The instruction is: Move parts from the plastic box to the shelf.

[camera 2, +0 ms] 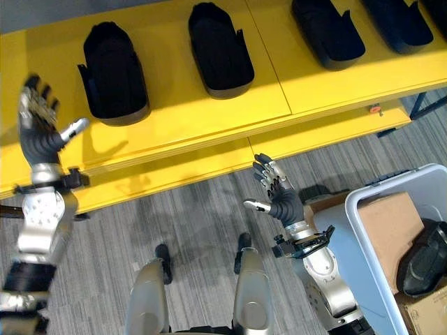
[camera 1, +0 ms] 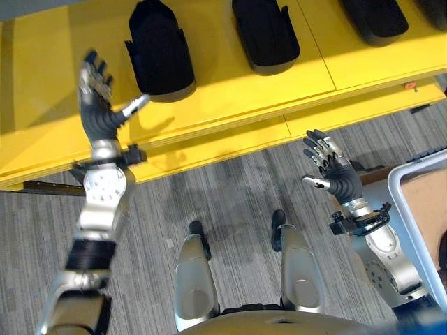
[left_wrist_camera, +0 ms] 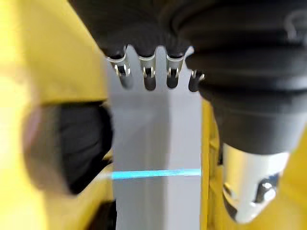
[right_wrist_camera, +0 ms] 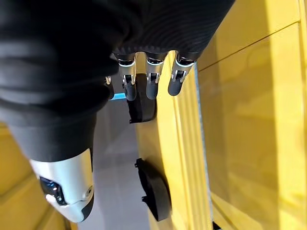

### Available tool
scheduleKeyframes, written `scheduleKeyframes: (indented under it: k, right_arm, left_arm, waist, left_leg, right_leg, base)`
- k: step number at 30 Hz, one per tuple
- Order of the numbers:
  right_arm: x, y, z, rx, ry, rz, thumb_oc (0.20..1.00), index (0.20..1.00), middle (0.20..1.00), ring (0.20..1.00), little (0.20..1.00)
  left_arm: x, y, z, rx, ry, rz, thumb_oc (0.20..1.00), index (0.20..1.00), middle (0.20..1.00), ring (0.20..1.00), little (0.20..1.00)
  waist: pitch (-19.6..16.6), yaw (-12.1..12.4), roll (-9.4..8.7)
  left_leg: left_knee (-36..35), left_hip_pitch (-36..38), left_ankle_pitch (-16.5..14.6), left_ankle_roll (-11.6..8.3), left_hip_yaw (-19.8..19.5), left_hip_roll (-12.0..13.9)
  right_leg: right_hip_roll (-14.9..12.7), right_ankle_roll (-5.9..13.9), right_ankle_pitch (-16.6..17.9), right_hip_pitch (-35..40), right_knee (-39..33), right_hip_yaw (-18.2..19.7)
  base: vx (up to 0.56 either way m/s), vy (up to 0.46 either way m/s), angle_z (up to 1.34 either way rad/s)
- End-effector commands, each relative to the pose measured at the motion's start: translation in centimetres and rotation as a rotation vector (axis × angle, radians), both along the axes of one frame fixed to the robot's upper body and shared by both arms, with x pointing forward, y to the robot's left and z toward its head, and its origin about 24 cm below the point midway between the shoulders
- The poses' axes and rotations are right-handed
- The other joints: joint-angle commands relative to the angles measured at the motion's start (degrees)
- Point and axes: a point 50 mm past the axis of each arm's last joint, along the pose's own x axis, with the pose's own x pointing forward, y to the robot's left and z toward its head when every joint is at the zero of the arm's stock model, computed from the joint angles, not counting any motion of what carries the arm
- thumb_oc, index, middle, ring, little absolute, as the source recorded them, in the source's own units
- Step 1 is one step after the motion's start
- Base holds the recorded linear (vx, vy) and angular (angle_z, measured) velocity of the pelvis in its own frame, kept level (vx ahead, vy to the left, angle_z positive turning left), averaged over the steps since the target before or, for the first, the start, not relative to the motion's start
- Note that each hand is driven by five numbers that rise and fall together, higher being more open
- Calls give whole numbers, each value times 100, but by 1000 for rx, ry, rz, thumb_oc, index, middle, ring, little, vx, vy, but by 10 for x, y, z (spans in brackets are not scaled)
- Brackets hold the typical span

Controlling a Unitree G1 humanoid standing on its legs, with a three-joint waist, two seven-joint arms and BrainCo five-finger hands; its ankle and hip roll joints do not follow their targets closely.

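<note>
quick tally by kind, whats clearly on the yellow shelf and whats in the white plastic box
black moulded parts on the yellow shelf: 5
black moulded part in the white plastic box: 1
brown cardboard pieces in the box: 2
total: 8

No text, label, number or sign can be read anywhere in these views. The yellow shelf has plain boards with no markings, and the black parts lying on it carry no lettering that can be made out. The small red spot at the shelf's front edge is too small to tell whether it bears any print. The brown cardboard inside the plastic box shows a bare face, and the box rim is unmarked.
</note>
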Motion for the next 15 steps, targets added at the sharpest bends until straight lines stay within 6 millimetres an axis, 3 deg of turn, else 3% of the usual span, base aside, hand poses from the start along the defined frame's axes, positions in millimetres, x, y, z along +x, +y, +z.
scheduleKeyframes:
  k: [1, 3, 7, 9, 10, 12, 15]
  right_arm:
    - [-2, 3, 19, 2, -116, -3, 1000, 1000, 1000, 1000, 1000]
    - [-3, -2, 18, -30, -114, -15, 1000, 1000, 1000, 1000, 1000]
    - [-2, -7, 9, -45, -75, -35, 1000, 1000, 1000, 1000, 1000]
    - [-2, -9, 7, -57, -66, -42, 1000, 1000, 1000, 1000, 1000]
    - [-4, -12, 1, -59, -39, -44, 1000, 1000, 1000, 1000, 1000]
    - [-4, -13, 0, -66, -34, -50, 1000, 1000, 1000, 1000, 1000]
    - [-7, -17, -5, -82, -10, -56, 1000, 1000, 1000, 1000, 1000]
  left_arm:
    - [-16, -13, -10, -90, -13, -209, 1000, 1000, 1000, 1000, 1000]
    - [-27, -17, -38, -113, 115, -283, 1000, 1000, 1000, 1000, 1000]
    - [-37, -26, -71, -112, 273, -375, 1000, 1000, 1000, 1000, 1000]
    - [-40, -29, -79, -121, 316, -394, 1000, 1000, 1000, 1000, 1000]
    - [-48, -35, -91, -160, 367, -433, 1000, 1000, 1000, 1000, 1000]
    - [-50, -37, -94, -176, 377, -444, 1000, 1000, 1000, 1000, 1000]
    - [-59, -43, -106, -250, 418, -464, 1000, 1000, 1000, 1000, 1000]
  waist:
    - [-485, 50, 74]
    - [-561, 63, 163]
    - [-713, 68, 292]
    - [-773, 71, 332]
    - [-889, 64, 395]
    - [-933, 56, 415]
    - [-1153, 66, 463]
  left_leg:
    - [-359, -27, 522, 132, -359, -10]
    - [-666, 180, 698, 116, -380, 37]
    - [-1210, 590, 959, 89, -419, 144]
    - [-1429, 724, 1107, 70, -430, 204]
    - [-1860, 1040, 1345, 42, -408, 323]
    - [-2015, 1148, 1449, 34, -395, 383]
    - [-2589, 1479, 1860, 50, -406, 627]
  right_leg:
    - [-161, 170, 151, 551, -274, 49]
    - [-113, 146, 121, 701, -353, -14]
    - [12, 112, -36, 921, -380, -88]
    - [78, 79, -81, 974, -389, -120]
    - [207, 14, -242, 1062, -333, -160]
    - [279, -39, -324, 1076, -298, -166]
    - [591, -226, -574, 1014, -119, -113]
  base:
    - [42, -96, 2]
    - [31, -95, 1]
    - [40, -90, 5]
    - [42, -127, 1]
    - [57, -161, -3]
    - [35, -176, -6]
    - [17, -253, -16]
